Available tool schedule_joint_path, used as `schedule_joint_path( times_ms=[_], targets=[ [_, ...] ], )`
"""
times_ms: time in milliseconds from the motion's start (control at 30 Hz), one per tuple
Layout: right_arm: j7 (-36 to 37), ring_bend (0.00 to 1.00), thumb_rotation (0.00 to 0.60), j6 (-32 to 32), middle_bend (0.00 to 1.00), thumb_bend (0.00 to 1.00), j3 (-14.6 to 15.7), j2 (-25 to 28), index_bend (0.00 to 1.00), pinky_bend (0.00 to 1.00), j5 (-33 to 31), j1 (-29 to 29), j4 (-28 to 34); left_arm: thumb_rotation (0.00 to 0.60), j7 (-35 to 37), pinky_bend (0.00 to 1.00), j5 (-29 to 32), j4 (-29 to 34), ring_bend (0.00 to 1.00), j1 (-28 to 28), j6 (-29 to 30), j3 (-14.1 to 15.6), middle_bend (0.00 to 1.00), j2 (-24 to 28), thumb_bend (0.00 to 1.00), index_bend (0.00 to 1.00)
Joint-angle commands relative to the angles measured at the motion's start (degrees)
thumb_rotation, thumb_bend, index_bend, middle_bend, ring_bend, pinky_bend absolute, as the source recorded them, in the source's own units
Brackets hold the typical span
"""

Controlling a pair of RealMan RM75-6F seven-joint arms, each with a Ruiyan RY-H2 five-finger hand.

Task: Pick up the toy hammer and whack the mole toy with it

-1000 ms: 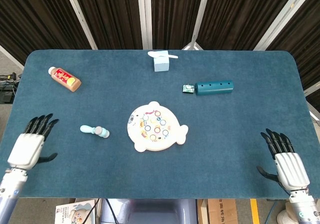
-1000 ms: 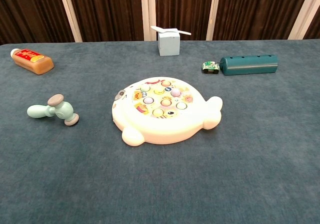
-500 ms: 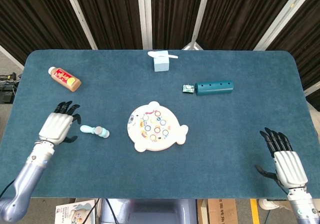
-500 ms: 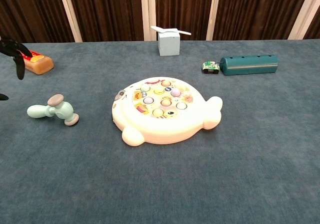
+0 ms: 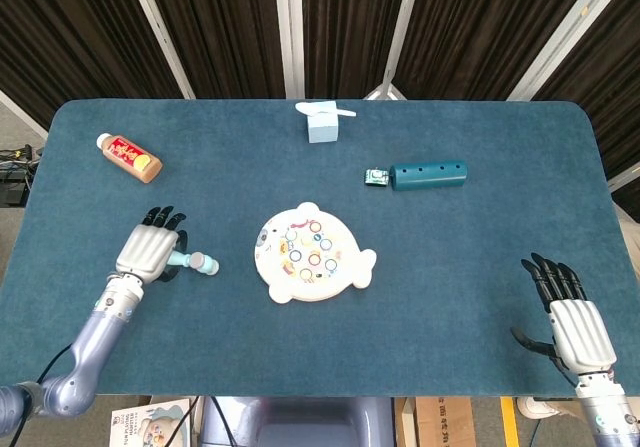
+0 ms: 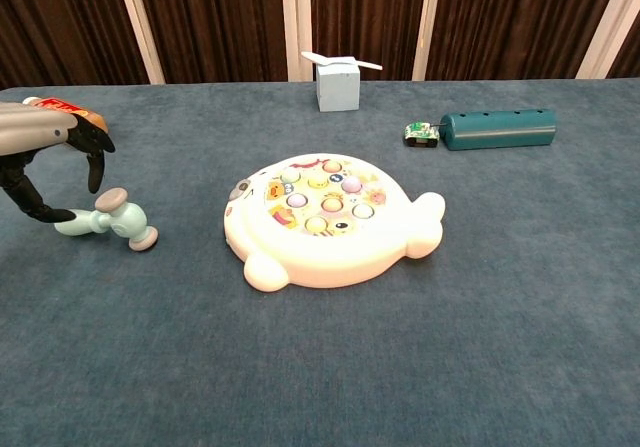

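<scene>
Blue felt table (image 5: 480, 267), dark curtains behind. Left hand (image 5: 150, 252) arched over toy hammer (image 6: 112, 219) handle, fingers spread, nothing gripped. Hammer head points at mole toy (image 5: 312, 252), clear felt between them. Right hand (image 5: 575, 329) open, flat near the front right edge, well apart.

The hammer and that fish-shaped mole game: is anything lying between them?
Nothing. In the chest view only bare blue table cloth separates the toy hammer from the mole toy; the head view shows the same empty gap.
</scene>
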State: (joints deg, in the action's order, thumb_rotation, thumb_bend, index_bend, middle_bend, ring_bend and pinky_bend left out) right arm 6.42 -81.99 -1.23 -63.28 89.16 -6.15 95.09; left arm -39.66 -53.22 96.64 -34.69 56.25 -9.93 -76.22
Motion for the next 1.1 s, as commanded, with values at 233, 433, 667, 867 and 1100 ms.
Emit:
schedule_joint_path(
  times_ms=[233, 433, 667, 867, 1100],
  targets=[
    [0.2, 0.0, 0.6, 0.0, 0.0, 0.21, 0.0, 0.0, 0.0, 0.0, 0.0, 0.0, 0.0, 0.6, -0.8, 0.0, 2.0, -2.2, 0.0, -1.7, 0.6, 1.0, 0.12, -2.8, 0.42, 0.5],
    [0.3, 0.0, 0.6, 0.0, 0.0, 0.21, 0.0, 0.1, 0.0, 0.0, 0.0, 0.0, 0.1, 0.6, -0.5, 0.0, 2.7, -3.0, 0.0, -2.5, 1.1, 1.5, 0.12, -3.8, 0.43, 0.49],
    [0.4, 0.0, 0.6, 0.0, 0.0, 0.21, 0.1, 0.1, 0.0, 0.0, 0.0, 0.0, 0.1, 0.6, -0.1, 0.0, 3.3, -3.6, 0.0, -3.2, 1.3, 2.0, 0.12, -4.7, 0.46, 0.49],
    [0.5, 0.0, 0.6, 0.0, 0.0, 0.21, 0.1, 0.2, 0.0, 0.0, 0.0, 0.0, 0.1, 0.6, 0.2, 0.0, 3.7, -4.1, 0.0, -3.8, 1.5, 2.5, 0.12, -5.7, 0.46, 0.49],
    [0.6, 0.0, 0.6, -0.1, 0.0, 0.21, 0.0, 0.2, 0.0, 0.0, 0.0, 0.0, 0.1, 0.6, 0.2, 0.0, 4.0, -4.4, 0.0, -4.4, 1.9, 2.9, 0.12, -6.3, 0.48, 0.49]
  ],
)
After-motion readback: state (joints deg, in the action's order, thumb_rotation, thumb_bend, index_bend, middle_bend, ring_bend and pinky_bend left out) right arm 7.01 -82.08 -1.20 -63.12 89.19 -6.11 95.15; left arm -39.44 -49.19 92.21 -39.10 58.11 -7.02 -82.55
